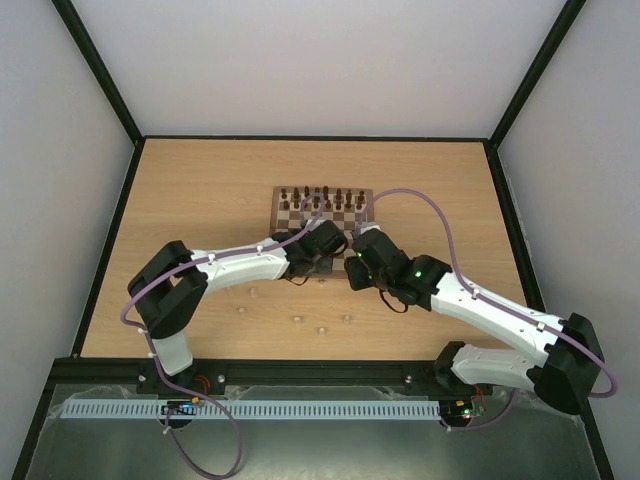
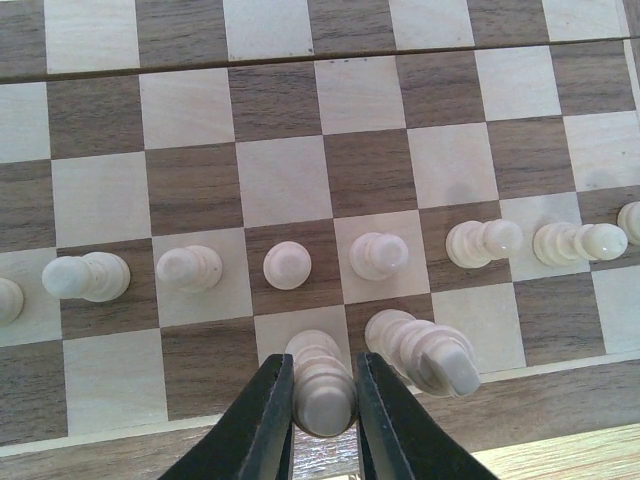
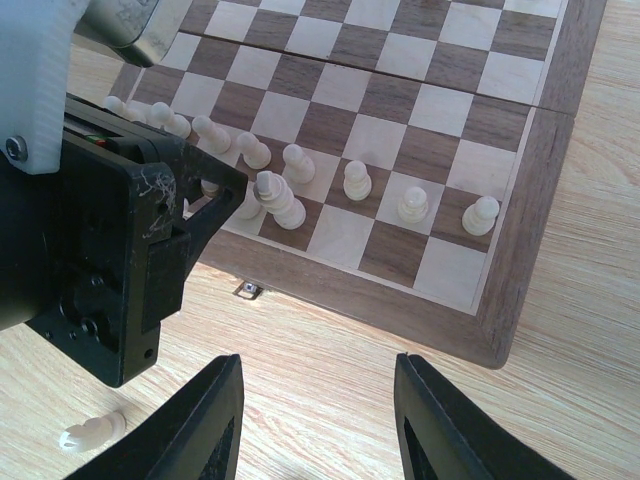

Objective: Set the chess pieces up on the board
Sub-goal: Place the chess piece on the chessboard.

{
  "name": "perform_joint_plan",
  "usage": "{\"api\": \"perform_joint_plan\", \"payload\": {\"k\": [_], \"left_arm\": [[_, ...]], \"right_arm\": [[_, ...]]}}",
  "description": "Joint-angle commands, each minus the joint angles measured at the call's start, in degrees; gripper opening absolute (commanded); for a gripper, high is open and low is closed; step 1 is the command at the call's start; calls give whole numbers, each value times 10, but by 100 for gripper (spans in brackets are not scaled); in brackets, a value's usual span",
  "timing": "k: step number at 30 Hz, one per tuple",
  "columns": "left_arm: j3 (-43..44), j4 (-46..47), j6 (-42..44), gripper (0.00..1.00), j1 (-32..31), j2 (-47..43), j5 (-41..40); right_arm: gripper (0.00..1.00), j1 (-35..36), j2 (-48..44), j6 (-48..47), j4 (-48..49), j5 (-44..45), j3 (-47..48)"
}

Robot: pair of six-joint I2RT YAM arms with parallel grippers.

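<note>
While the left hand [image 2: 323,365] clamps a pale chess piece [image 2: 320,400], the right hand [image 3: 318,365] hangs with fingers [image 3: 215,420] apart, empty.
It sits on the board's [image 3: 520,260] six o'clock row, pale pawns [image 2: 287,265] lining the next; a loose piece [image 3: 92,430] lies on the desk [image 3: 320,445] at the right hand's seven o'clock.
</note>
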Motion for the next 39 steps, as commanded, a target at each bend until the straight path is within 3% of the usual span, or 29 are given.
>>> {"api": "perform_joint_plan", "payload": {"k": [1,15,25,33,39], "left_arm": [[9,-13,1,17,-2,10,-12],[3,-14,-2,30,-3,-5,-5],[5,-29,-5,32,-5,-34,-11],[-2,-54,-10,36,-10,-101,-26],[-29,-62,-7,47,-22,-186,-44]], "right_arm": [[43,-4,-4,0,-10,1,-6],[43,-3,-1,0,-8,0,-7],[43,-4,0,0,-9,1,-6],[43,-4,9,-1,-9,-1,-4],[43,-4,18,1,-12,0,-3]]}}
